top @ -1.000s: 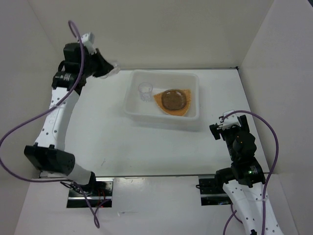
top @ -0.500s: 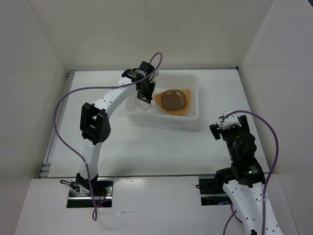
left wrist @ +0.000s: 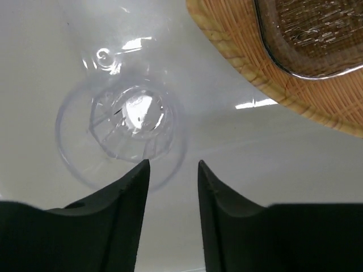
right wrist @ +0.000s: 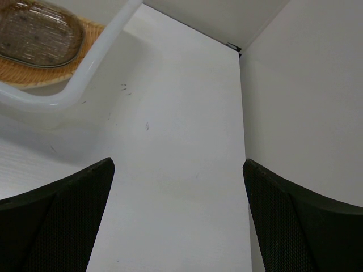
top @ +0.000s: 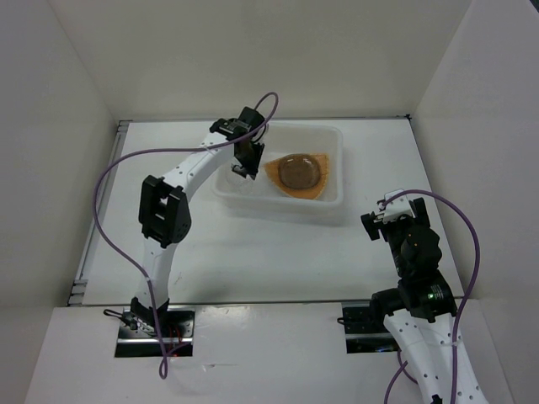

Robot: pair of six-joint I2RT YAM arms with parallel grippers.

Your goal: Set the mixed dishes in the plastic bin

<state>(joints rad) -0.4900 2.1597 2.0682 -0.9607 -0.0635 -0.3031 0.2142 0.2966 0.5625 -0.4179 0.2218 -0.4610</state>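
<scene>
Top view first. The left arm (top: 181,172) is reaching across the worktop (top: 168,244) and dipping its left fingers (top: 242,168) into the left end of the plastic bin (top: 286,127). The orange plate (top: 276,178) is lying in the right half of the bin, with a brownish saucer (top: 299,171) sitting on top of it. The right arm (top: 417,252) is hanging back by the right wall, well apart from the bin. Its right fingers (top: 376,223) are sitting over bare worktop.

Left wrist cam is looking pretty much straight down into the bin. The clear cup (left wrist: 122,130) is standing upright on the bin floor (left wrist: 238,170), mouth up, just beside the plate's (left wrist: 249,68) woven edge. The left fingers (left wrist: 136,187) are parted by a narrow gap at the cup's near side. A bit of the rim is showing through that gap, and nothing is getting pinched, so I'm calling them released. I can't tell if the tips are above the rim or down around it. The saucer (left wrist: 317,34) is peeking in at the top right, lying on the plate.

Right wrist cam: the right fingers (right wrist: 62,221) are spread wide, one in each bottom corner, gripping nothing, just worktop (right wrist: 181,141) between them. The bin's rounded corner (right wrist: 96,62) is showing at the top left. The plate (right wrist: 22,76) and saucer (right wrist: 34,31) are lying inside it.
</scene>
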